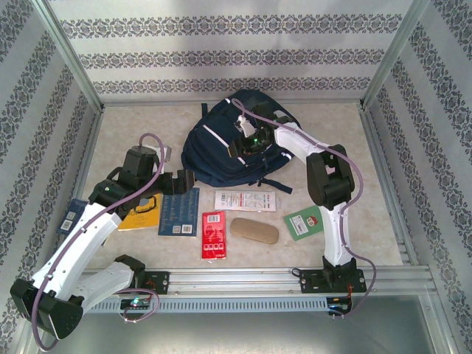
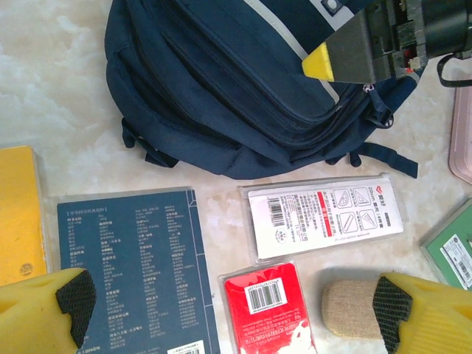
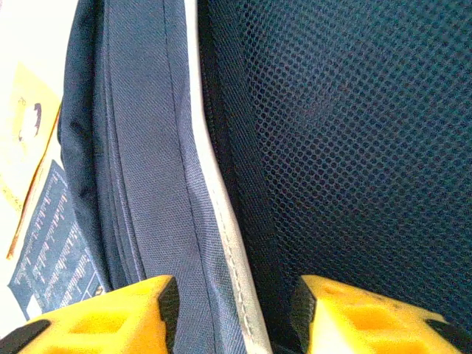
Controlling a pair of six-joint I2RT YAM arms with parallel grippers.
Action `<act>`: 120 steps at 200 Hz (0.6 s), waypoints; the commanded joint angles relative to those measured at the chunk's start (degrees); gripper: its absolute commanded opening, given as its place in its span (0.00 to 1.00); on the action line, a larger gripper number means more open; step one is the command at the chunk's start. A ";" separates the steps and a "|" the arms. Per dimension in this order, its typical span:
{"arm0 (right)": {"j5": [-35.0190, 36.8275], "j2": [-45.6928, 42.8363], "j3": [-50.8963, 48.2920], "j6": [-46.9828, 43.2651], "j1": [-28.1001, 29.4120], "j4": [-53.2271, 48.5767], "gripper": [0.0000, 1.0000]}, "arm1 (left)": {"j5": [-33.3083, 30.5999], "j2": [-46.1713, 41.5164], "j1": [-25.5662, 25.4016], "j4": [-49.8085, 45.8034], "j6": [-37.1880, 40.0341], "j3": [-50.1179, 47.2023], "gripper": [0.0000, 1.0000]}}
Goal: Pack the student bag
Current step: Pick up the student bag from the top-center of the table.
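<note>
A large navy backpack (image 1: 214, 151) with thin pale stripes lies flat toward the back middle of a pale, marbled table (image 1: 354, 147), its dark strap loops (image 2: 380, 156) trailing along the near edge. It looks soft and slack, likely light while empty. The cloth should bunch and sag when lifted rather than hold its shape, and the woven fabric should not slip much against rubbery pads. A raised seam, a zip edge or a strap seems the best place to take hold, since a flat panel offers nothing to pinch. The right gripper (image 1: 247, 141) rests on top of the backpack. From its wrist camera, its yellow fingers (image 3: 110, 317) stand partway in on either side of a ridge of navy cloth edged by a grey-white stripe (image 3: 214, 184), with dark mesh (image 3: 346, 147) to the right. The cloth fills the gap, but whether it is firmly pinched cannot be told. The left gripper (image 2: 230, 306) hangs over the near table with its jaws spread wide, holding and touching nothing. Below it lie a navy booklet (image 2: 136, 273), a white packet (image 2: 324, 217), a red packet (image 2: 269, 310) and a tan case (image 2: 350, 306), all unpacked and just in front of the backpack.
</note>
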 commanded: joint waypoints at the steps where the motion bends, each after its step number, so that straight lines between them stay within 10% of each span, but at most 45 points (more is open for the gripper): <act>1: -3.97 1.34 2.13 -1.28 0.35 -1.68 0.45 | 1.12 -0.05 0.34 1.06 1.28 -0.54 0.97; 120: -12.04 9.93 10.34 -2.39 1.72 -6.67 0.00 | 4.68 0.44 0.42 3.35 0.94 -1.33 0.96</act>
